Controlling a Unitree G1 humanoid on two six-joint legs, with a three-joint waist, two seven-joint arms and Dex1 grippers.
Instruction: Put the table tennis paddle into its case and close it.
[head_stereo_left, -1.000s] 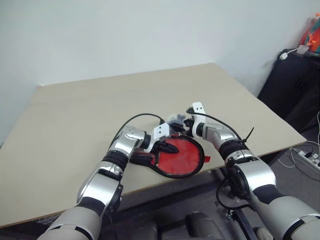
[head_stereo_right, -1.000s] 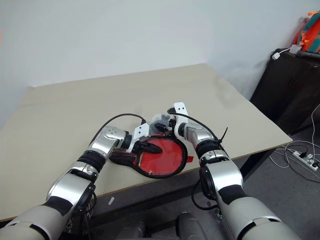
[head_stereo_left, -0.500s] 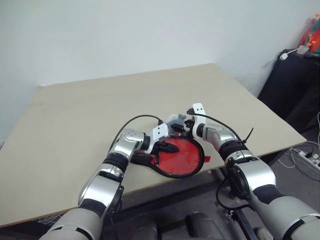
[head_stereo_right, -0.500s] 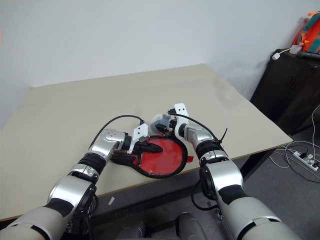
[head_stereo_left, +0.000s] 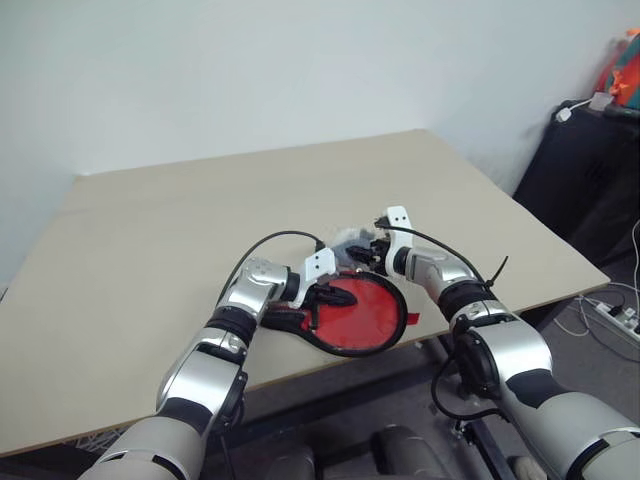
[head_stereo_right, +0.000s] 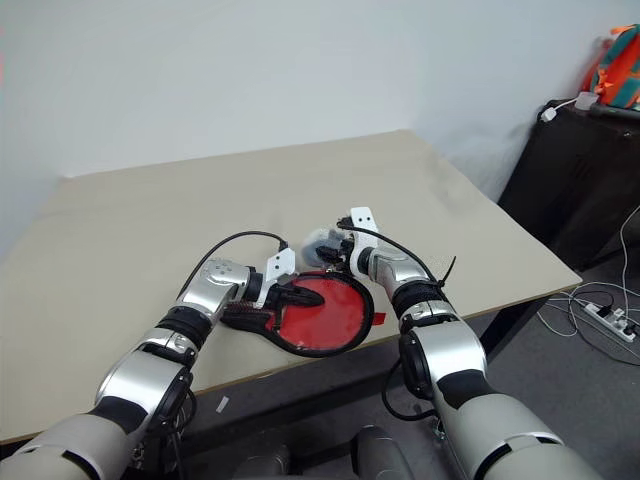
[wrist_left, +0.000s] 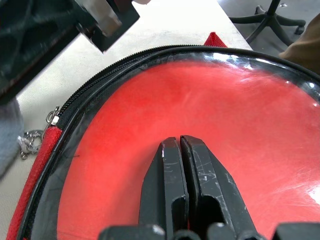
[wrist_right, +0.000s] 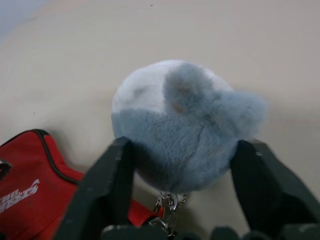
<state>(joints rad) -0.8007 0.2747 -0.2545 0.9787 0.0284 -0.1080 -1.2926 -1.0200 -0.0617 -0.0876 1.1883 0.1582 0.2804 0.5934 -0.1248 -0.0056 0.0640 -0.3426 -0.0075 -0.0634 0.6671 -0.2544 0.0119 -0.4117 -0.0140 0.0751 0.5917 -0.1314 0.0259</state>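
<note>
Case pinned flat at the table's near edge

On the table (head_stereo_left: 150, 240), the case (head_stereo_left: 365, 315) is laid round end toward the right; closed left gripper (wrist_left: 180, 142) fingers are pressed on it, while the fluffy ball (wrist_right: 175, 125) is bracketed by the right gripper (wrist_right: 182, 165).

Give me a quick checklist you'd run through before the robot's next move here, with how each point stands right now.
1. Case lies flat on the table: ok.
2. Left gripper shut, pressing on the case's clear window: ok.
3. Fluffy grey-white ball sits between the right gripper's fingers: ok.
4. Ball firmly gripped: cannot tell.
5. Zipper fully closed: cannot tell.
6. Case away from the table edge: not ok, it lies at the near edge.
</note>
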